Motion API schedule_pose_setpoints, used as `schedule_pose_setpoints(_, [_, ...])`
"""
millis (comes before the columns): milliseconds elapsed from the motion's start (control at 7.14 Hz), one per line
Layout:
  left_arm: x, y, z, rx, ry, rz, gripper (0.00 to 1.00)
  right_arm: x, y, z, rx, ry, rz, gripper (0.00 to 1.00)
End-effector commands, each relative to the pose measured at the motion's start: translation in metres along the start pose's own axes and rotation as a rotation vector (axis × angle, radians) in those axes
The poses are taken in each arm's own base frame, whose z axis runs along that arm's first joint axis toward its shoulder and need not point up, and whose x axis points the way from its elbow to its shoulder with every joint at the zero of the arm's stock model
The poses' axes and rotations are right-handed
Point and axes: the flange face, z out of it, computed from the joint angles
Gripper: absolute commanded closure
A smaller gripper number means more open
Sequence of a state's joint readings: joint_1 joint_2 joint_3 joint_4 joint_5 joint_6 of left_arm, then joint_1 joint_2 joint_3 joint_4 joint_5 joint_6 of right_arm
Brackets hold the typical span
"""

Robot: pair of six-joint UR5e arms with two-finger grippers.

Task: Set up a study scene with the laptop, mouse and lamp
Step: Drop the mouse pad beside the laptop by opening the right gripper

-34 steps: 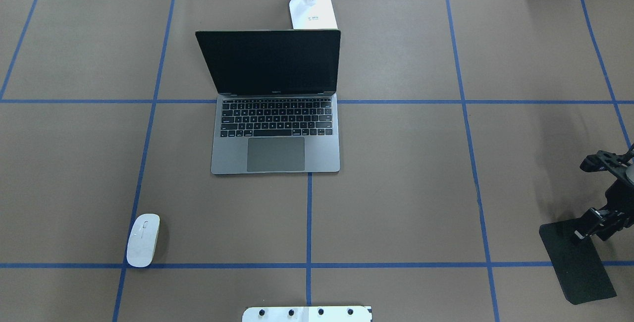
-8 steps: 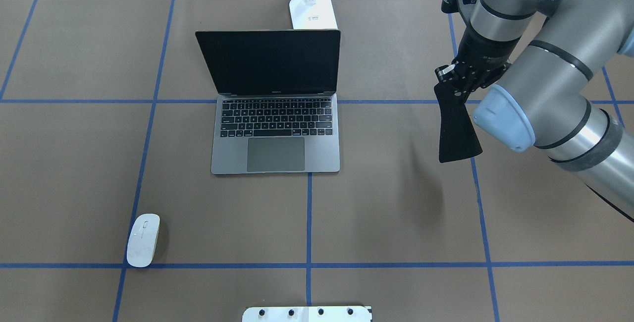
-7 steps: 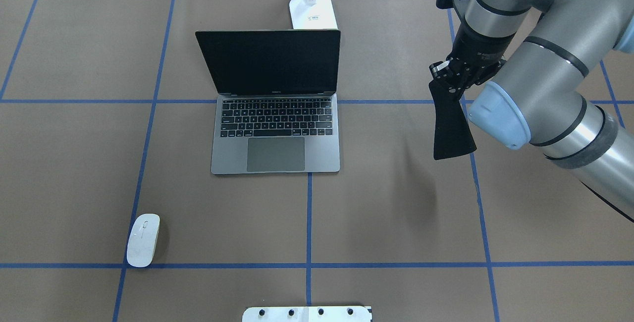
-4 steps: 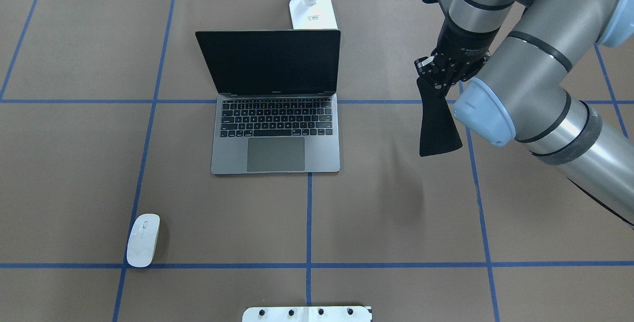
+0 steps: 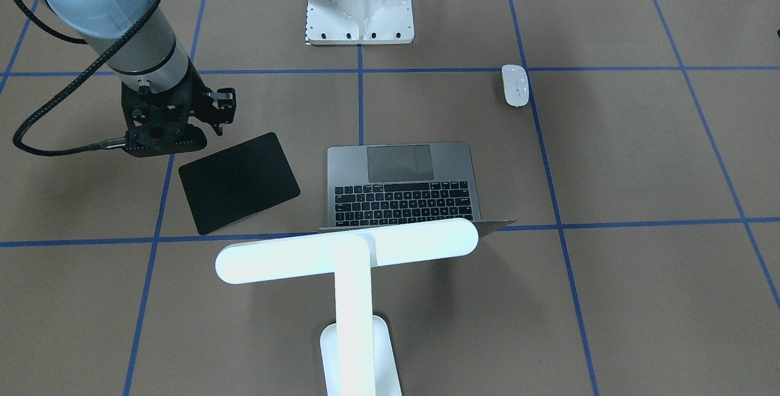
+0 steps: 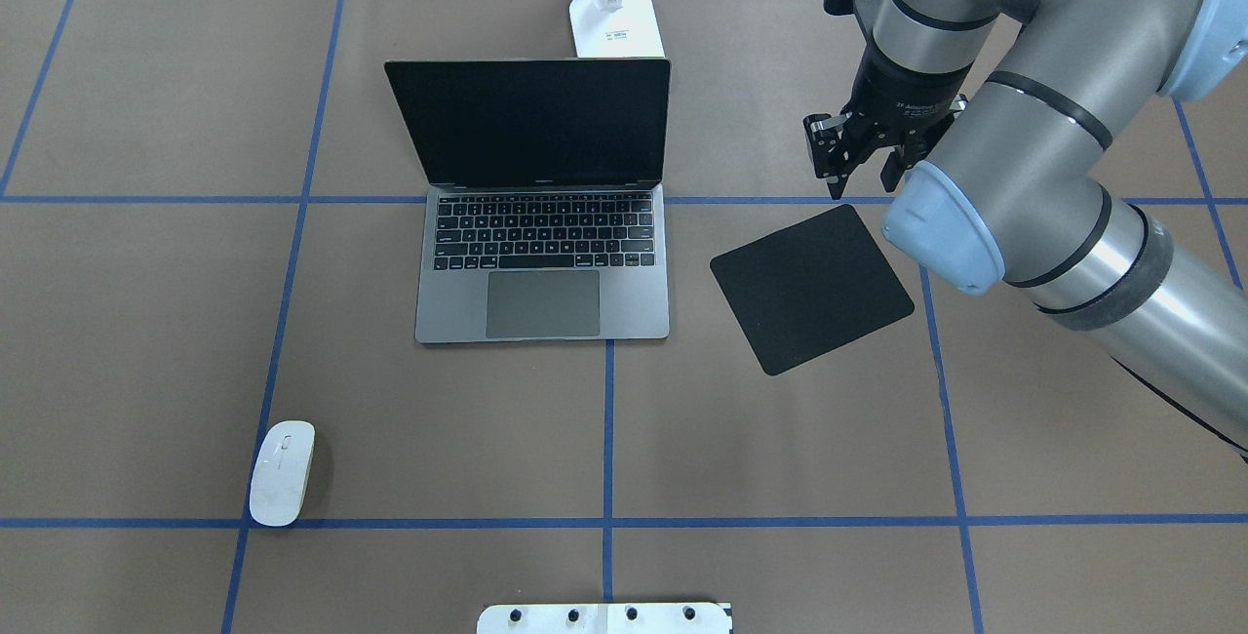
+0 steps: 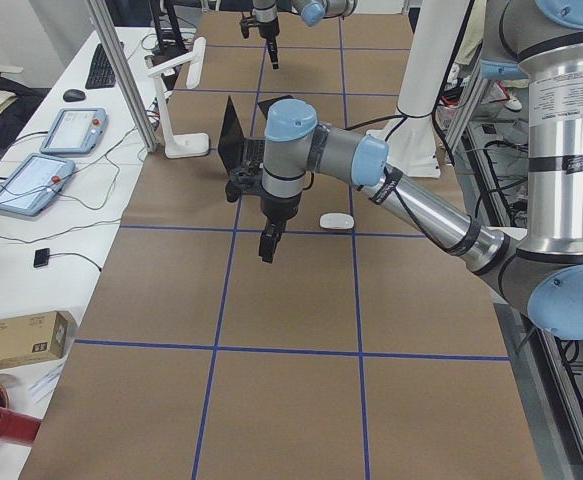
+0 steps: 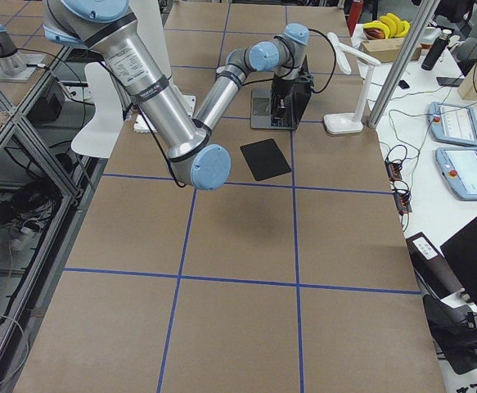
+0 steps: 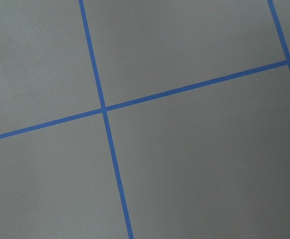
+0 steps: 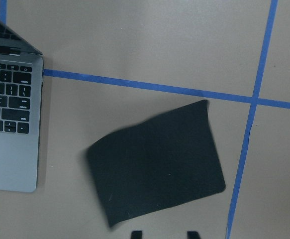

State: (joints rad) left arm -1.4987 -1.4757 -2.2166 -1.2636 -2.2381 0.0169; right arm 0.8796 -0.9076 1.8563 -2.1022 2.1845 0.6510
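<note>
The front view shows the lamp's point(image 5: 350, 256) T-bar, behind the open laptop point(image 6: 543, 263); overhead cuts it to base and stem. The right gripper point(image 10: 164, 233), jaws spread and empty, hangs by the black mat point(image 10: 157, 162) beside the laptop. The mouse point(image 6: 282, 473) lies well apart on the desk point(image 6: 780, 439), toward the robot's left. The left gripper point(image 7: 268, 240) shows only from the side, so I cannot tell how its jaws stand.

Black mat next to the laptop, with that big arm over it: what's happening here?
A robot is laying out a study desk. Its right pincer hangs open at the far edge of the black mat, which lies flat beside the open laptop, gripped by nothing. The mouse sits apart on the laptop's other side, nearer the robot. The lamp stands behind the laptop. The left pincer hangs over bare table.
</note>
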Motion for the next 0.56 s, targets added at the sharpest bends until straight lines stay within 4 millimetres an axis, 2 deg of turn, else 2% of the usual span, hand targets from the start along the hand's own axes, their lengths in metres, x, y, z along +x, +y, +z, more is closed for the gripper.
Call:
schedule_pose_setpoints(0, [0.0,0.0,0.0,0.0,0.0,0.0,0.01,-0.001,0.0,0.0,0.001,-0.001,0.0,0.0])
schedule_pose_setpoints(140, [-0.002,-0.001,0.002,-0.006,0.0,-0.006,0.01,0.004,0.0,0.003,-0.003,0.002,0.006,0.0])
schedule_pose_setpoints(420, [0.002,-0.009,0.003,-0.022,0.038,-0.062,0.0,0.034,0.003,0.024,-0.013,0.039,0.034,0.0])
